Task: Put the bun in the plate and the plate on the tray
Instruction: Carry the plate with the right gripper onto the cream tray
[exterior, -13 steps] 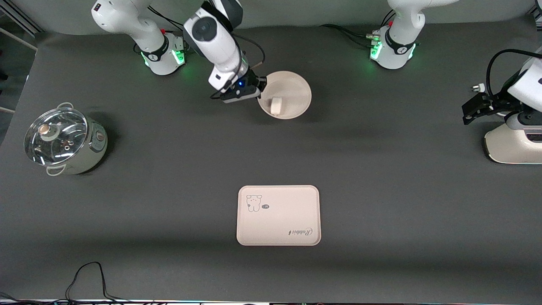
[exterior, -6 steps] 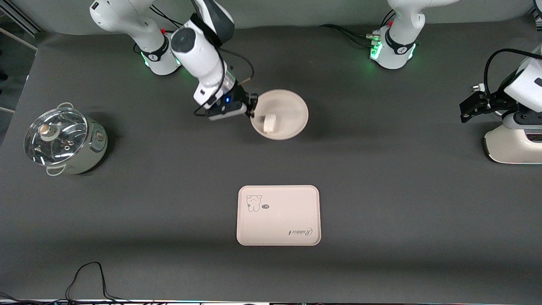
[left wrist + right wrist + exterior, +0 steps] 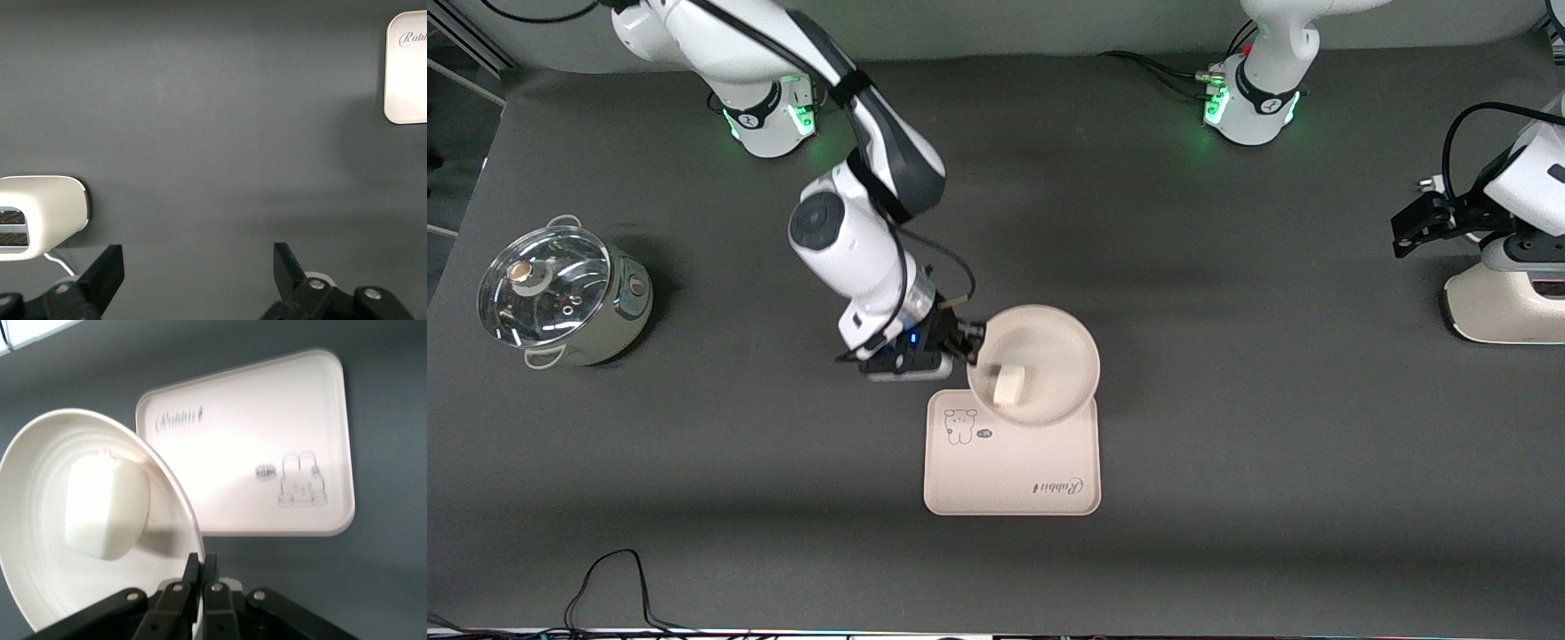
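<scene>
**Plate held by its rim over the tray's edge**

While the cream-beige rectangular tray (image 3: 1011,462) with its bear drawing lies flat on the dark grey surface (image 3: 1227,400) nearest the front camera, the round cream-beige plate (image 3: 1049,347) hangs over the tray's edge that faces the robots. The small off-white bun (image 3: 1010,384) rests inside the plate, near the rim by the jaws. The right gripper (image 3: 971,342) has its jaws pinched tight on that rim. The left gripper (image 3: 199,267) waits over bare surface beside a white toaster (image 3: 1494,307), jaws spread wide and empty.
</scene>
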